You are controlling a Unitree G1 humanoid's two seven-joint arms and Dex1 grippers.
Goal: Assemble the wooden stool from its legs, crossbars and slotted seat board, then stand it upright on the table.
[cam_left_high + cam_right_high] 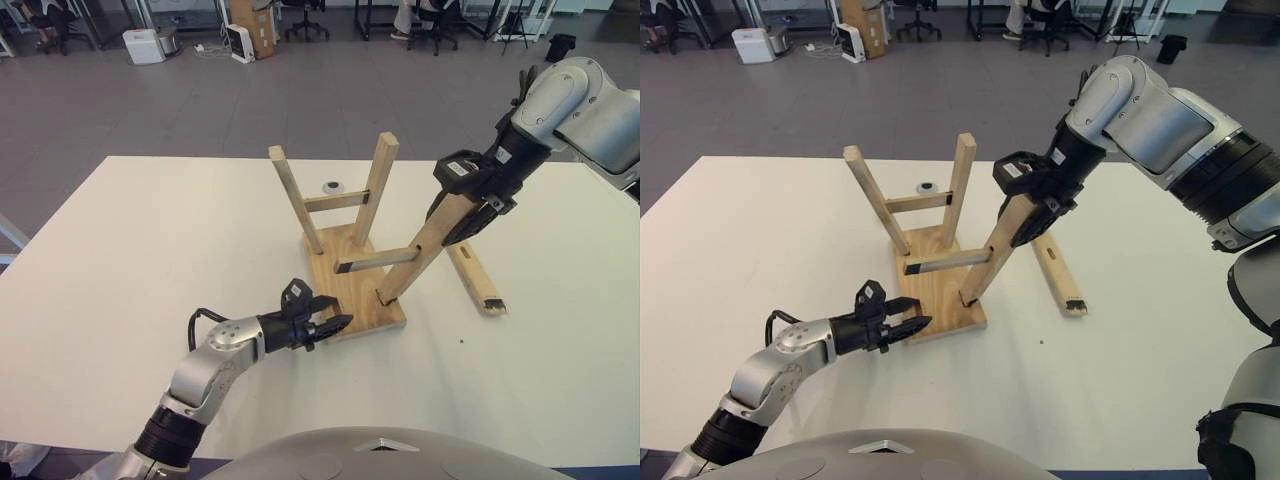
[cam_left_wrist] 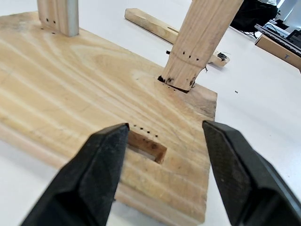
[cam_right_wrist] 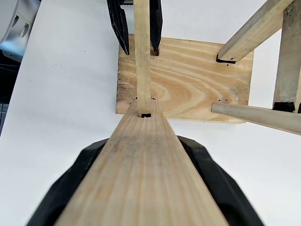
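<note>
The slotted seat board (image 1: 362,297) lies flat near the middle of the white table (image 1: 150,260), underside up. Two legs (image 1: 296,200) (image 1: 377,185) stand in its far slots, leaning apart and joined by a short crossbar (image 1: 336,201).

The right gripper (image 1: 468,208) is clamped on the upper part of a third leg (image 1: 420,255), its black fingers pressed against both sides. The leg's top end is hidden inside the gripper. This leg is tilted, with its foot in the near right slot. The pictures do not show whether it is fully seated. A second crossbar (image 1: 378,260) runs from it leftward, toward the side of the empty slot, and its far end is dark.

The left gripper (image 2: 164,129) is low at the board's near edge, holding nothing. Its fingers (image 2: 96,174) are spread to either side of the empty slot (image 2: 148,147).

The fourth leg (image 1: 474,277) lies flat on the table just right of the board. In the left wrist view the held leg partly covers it. A small round object (image 1: 331,186) beyond the stool is too small to identify.
</note>
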